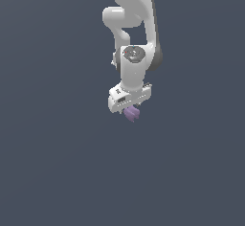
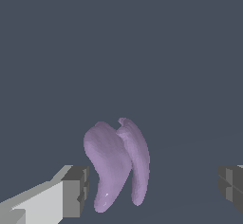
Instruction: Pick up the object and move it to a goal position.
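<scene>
The object (image 2: 116, 163) is a small pale-purple lumpy piece with two curved lobes. In the wrist view it lies on the flat dark grey floor between my two dark fingertips, close to one fingertip (image 2: 76, 190) and well apart from the other (image 2: 231, 184). My gripper (image 2: 154, 187) is open, with the jaws wide apart. In the exterior view the white gripper (image 1: 129, 108) points straight down and the object (image 1: 132, 114) shows just below the hand, partly hidden by it.
The floor (image 1: 57, 163) is a plain dark grey surface all around. The white arm (image 1: 131, 28) rises from the gripper to the top of the exterior view. No other objects or marker show.
</scene>
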You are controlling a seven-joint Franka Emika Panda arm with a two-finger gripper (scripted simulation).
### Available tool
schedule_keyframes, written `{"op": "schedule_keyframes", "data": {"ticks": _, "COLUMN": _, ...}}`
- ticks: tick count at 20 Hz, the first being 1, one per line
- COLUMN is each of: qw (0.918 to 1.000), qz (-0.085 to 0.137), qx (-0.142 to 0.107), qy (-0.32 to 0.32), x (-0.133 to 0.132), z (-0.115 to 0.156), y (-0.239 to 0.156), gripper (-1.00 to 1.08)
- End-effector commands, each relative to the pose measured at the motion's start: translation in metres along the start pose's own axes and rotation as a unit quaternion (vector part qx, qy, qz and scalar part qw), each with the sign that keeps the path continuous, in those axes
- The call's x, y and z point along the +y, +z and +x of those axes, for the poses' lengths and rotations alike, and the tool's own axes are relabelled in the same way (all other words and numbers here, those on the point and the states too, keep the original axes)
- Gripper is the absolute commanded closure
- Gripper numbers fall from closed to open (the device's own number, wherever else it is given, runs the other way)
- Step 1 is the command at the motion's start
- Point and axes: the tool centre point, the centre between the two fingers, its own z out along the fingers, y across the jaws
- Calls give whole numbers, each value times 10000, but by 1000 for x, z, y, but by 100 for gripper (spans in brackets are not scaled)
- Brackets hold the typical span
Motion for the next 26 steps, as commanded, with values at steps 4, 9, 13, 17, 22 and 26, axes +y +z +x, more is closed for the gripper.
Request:
{"op": "schedule_keyframes", "data": {"ticks": 4, "qw": 9986, "qz": -4, "qx": 25, "qy": -522, "x": -14, "z": -9, "y": 10, "gripper": -92}}
{"op": "schedule_keyframes", "data": {"ticks": 9, "qw": 9971, "qz": -5, "qx": 36, "qy": -755, "x": -20, "z": -13, "y": 15, "gripper": -92}}
{"op": "schedule_keyframes", "data": {"ticks": 13, "qw": 9970, "qz": -4, "qx": 34, "qy": -768, "x": -20, "z": -13, "y": 15, "gripper": -92}}
{"op": "schedule_keyframes", "data": {"ticks": 17, "qw": 9970, "qz": -4, "qx": 34, "qy": -770, "x": -20, "z": -14, "y": 20, "gripper": -92}}
{"op": "schedule_keyframes", "data": {"ticks": 22, "qw": 9969, "qz": -3, "qx": 36, "qy": -783, "x": -21, "z": -14, "y": 42, "gripper": -92}}
{"op": "schedule_keyframes", "data": {"ticks": 26, "qw": 9969, "qz": -4, "qx": 37, "qy": -791, "x": -21, "z": -14, "y": 59, "gripper": -92}}
